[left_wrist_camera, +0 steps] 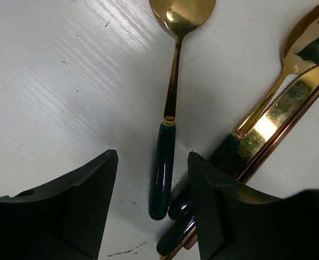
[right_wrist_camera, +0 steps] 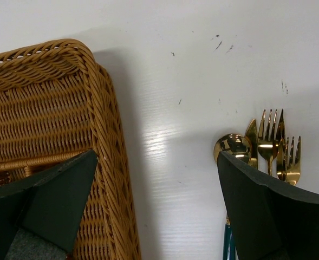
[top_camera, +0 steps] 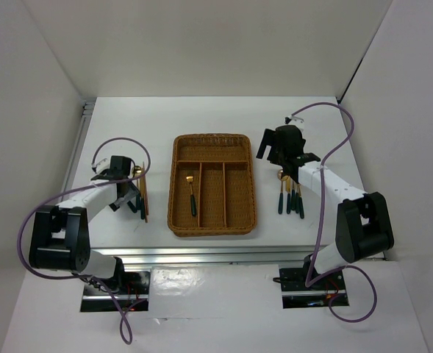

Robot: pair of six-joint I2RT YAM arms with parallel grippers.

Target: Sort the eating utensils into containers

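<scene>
A brown wicker cutlery tray [top_camera: 179, 176] sits mid-table; one gold-headed, green-handled fork [top_camera: 191, 193] lies in its left long slot. My left gripper [top_camera: 119, 170] is open low over a pile of utensils [top_camera: 139, 195] left of the tray. In the left wrist view a spoon's green handle [left_wrist_camera: 162, 170] lies between my open fingers [left_wrist_camera: 89, 200]; another spoon [left_wrist_camera: 303, 43], a knife [left_wrist_camera: 289, 100] and copper chopsticks lie to the right. My right gripper [top_camera: 275, 151] is open and empty between the tray [right_wrist_camera: 51, 108] and a second pile [top_camera: 290, 195] of spoon [right_wrist_camera: 230, 146] and forks [right_wrist_camera: 270, 138].
White walls close in the table at the back and sides. A metal rail [top_camera: 80, 147] runs along the left edge. Purple cables [top_camera: 334, 140] loop off both arms.
</scene>
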